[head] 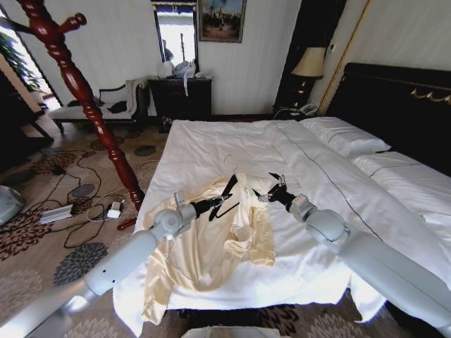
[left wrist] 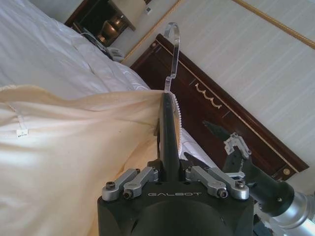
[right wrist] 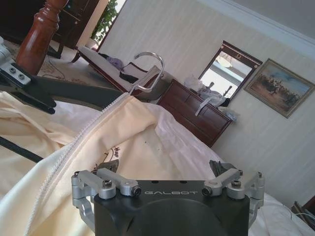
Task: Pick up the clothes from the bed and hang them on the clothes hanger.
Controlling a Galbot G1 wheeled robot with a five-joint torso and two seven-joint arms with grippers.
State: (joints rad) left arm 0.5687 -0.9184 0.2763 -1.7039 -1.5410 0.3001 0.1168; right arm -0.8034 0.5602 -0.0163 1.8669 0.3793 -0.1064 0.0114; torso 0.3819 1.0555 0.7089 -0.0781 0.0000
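Patterned carpet (head: 42, 232) covers the floor to my left, carrying loose cables and a white power strip (head: 56, 213); the dark-red wooden coat stand (head: 84, 91) rises from it just beside the bed's near-left edge.

1. Bed. The bed (head: 211, 141) spans from mid-frame to the right, with the dark headboard (head: 402, 105) along its far right side. Open white duvet lies beyond the garment toward the far edge and to its right.

2. Clothes. The clothes (head: 204, 246) lie on the near-left part of the bed, collar end toward mid-bed. The lower portion hangs over the near-left edge toward the floor.

3. Left arm. My left arm reaches in from the lower left. The left gripper (head: 224, 198) is closed on the clothes hanger (head: 230, 184), clamping one black arm of it. In the left wrist view the hanger's arm passes between the jaws and its silver hook (left wrist: 173, 42) stands clear above the fabric edge (left wrist: 98, 101).

4. Right arm. My right arm reaches in from the lower right, across the duvet. The right gripper (head: 271, 189) sits just beside the collar, near the hanger. In the right wrist view its fingers (right wrist: 222, 169) stand spread apart, holding nothing, with the cream fabric (right wrist: 128, 132) directly ahead.
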